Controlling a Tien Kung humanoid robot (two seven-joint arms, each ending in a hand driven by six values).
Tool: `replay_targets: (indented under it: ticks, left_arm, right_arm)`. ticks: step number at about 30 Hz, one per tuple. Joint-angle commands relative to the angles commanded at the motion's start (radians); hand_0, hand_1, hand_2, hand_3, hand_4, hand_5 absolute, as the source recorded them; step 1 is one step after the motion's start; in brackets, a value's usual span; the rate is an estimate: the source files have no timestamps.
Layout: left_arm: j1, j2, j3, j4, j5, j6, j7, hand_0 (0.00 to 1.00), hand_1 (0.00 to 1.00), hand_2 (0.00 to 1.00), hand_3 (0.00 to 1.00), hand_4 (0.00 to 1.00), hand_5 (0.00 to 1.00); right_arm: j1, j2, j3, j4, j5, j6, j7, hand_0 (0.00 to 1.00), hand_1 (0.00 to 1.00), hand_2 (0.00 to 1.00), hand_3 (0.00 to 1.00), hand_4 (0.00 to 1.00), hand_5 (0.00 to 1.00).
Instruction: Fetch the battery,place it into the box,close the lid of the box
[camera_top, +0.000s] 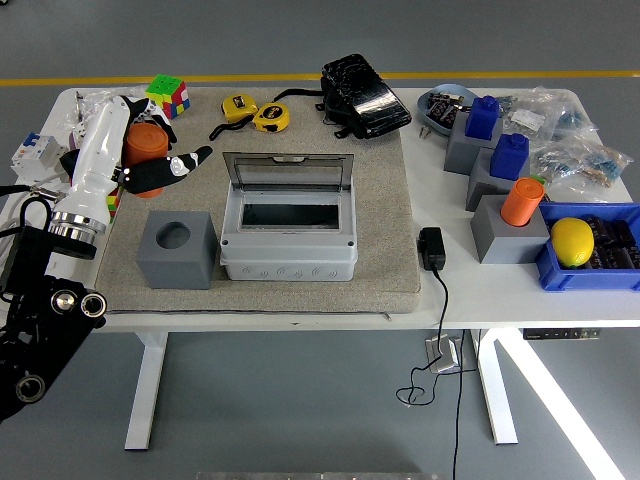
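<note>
My left hand (150, 160) is shut on an orange cylinder battery (143, 148), held in the air above the mat's left part, left of the box. The grey box (288, 242) sits mid-mat with its clear lid (288, 171) standing open at the back. Below the hand stands a grey holder block (177, 249) with an empty round socket. Another orange battery (522, 201) sits in a grey holder (506, 236) at the right. My right arm does not show.
A tan mat (395, 240) covers the table's middle. Two blue batteries in grey holders (478, 140), a lemon (572, 241) in a blue bin, a black adapter (432, 247), tape measures (256, 114), a black pouch (364, 95), and a puzzle cube (167, 96) surround it.
</note>
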Motion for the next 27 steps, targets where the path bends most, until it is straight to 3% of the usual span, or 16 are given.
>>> replay_targets:
  ticks: [3,10,18,27]
  left_arm:
    - [0.016,0.003,0.047,-0.058,0.102,-0.004,0.045,0.013,0.002,0.062,0.061,0.869,0.19]
    - [0.023,0.004,0.144,-0.116,0.263,-0.004,0.106,0.016,0.002,0.064,0.063,0.864,0.171]
    - [-0.002,0.001,0.262,-0.057,0.35,0.032,0.128,0.017,0.002,0.064,0.062,0.862,0.163]
    - [-0.061,-0.013,0.315,0.035,0.43,0.046,0.139,0.018,0.002,0.064,0.063,0.851,0.146]
  right_arm:
    - [0.0,0.0,0.003,0.0,-0.001,0.0,0.0,0.851,0.851,0.817,0.864,0.998,0.998]
    - [0.0,0.0,0.012,0.0,-0.01,-0.001,0.0,0.851,0.851,0.817,0.864,0.998,0.998]
    - [0.005,0.0,0.017,0.0,-0.012,-0.002,-0.001,0.851,0.851,0.817,0.865,0.998,0.998]
    - [0.01,0.001,0.024,0.0,-0.02,-0.003,-0.002,0.851,0.85,0.816,0.866,0.998,0.998]
